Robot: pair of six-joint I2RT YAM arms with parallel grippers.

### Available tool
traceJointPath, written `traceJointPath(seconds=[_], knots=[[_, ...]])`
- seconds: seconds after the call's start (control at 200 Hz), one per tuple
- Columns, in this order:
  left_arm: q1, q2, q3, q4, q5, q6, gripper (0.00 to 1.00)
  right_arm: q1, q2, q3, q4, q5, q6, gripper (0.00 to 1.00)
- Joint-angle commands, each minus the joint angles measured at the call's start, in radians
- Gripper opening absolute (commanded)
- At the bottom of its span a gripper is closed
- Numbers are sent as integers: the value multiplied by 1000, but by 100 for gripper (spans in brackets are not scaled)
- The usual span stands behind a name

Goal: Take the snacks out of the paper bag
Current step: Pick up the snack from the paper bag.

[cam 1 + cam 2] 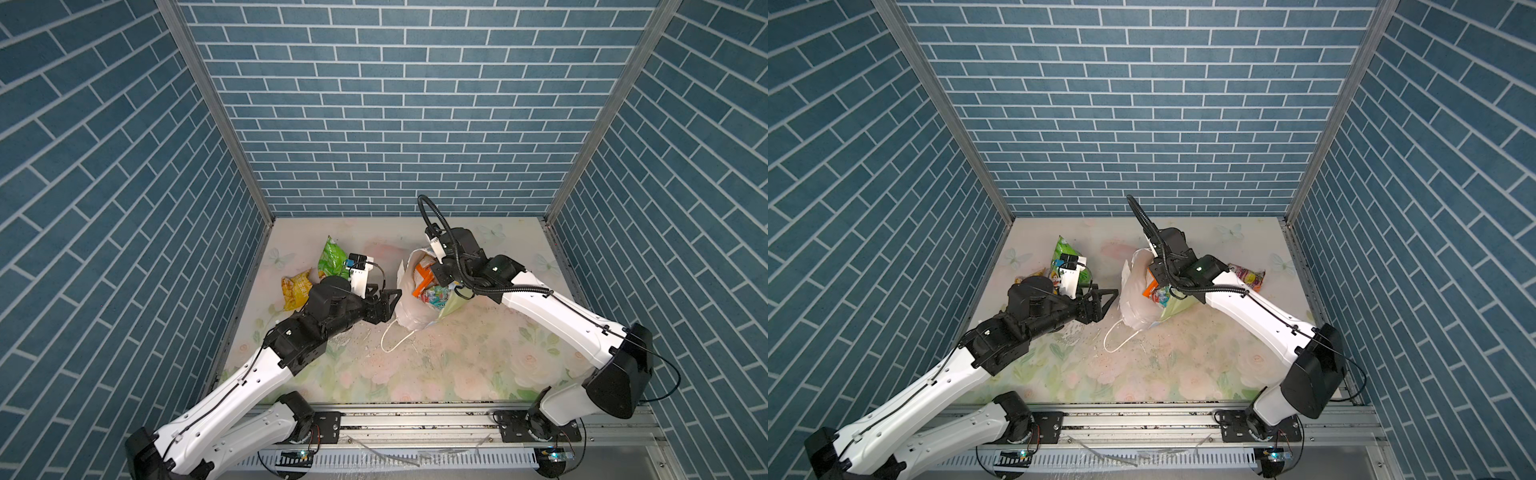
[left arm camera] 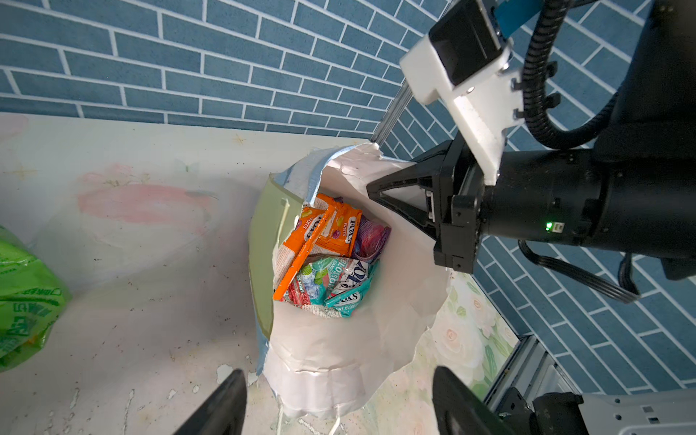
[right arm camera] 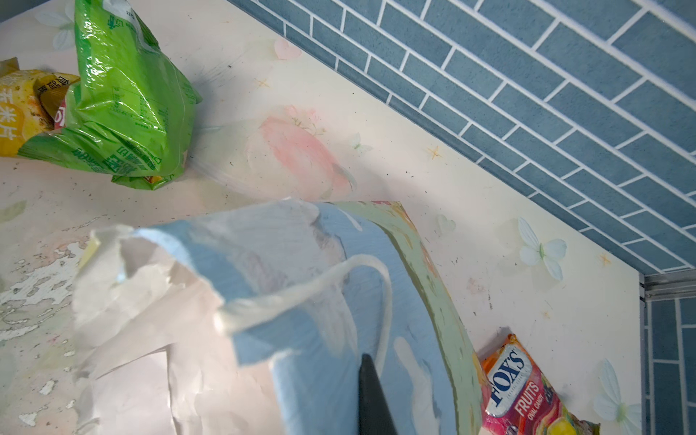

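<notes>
Left claw [image 1: 387, 308] is hovering spread open near the desk's [image 1: 457, 365] middle, with the yellow packet [image 1: 295, 291] and green chip bag [image 1: 332, 259] lying behind it. Just beside it, mid-desk, the paper bag [image 1: 409, 311] is sitting, holding orange packs [image 2: 331, 229] and teal packs [image 2: 339, 282]. Right claw [image 2: 371, 187] is pinching its far rim. Toward the right edge a pink FOX'S pack [image 1: 1248, 276] is lying.

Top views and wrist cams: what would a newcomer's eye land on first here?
The torn paper bag in the middle of the table stands out first. Its mouth is crammed with orange and teal snacks, and the right gripper pinches its rim. Next come the green chip bag and yellow packet, lying out by the open left gripper.
</notes>
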Motion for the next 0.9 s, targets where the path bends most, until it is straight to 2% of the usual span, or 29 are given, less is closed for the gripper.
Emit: traceJointPath(seconds=[0.0, 0.145, 0.285, 0.575, 0.895], knots=[[-23, -21, -36, 33, 8, -32, 77, 16, -12, -17, 49, 3, 85, 0], [-58, -45, -92, 80, 12, -68, 74, 27, -37, -55, 79, -18, 140, 0], [-91, -47, -122, 149, 10, -97, 65, 29, -58, -80, 95, -49, 190, 0], [-145, 43, -184, 259, -41, -84, 63, 29, -89, -110, 107, -116, 220, 0], [-177, 143, -181, 353, -129, -51, 63, 29, -96, -90, 75, -144, 256, 0]])
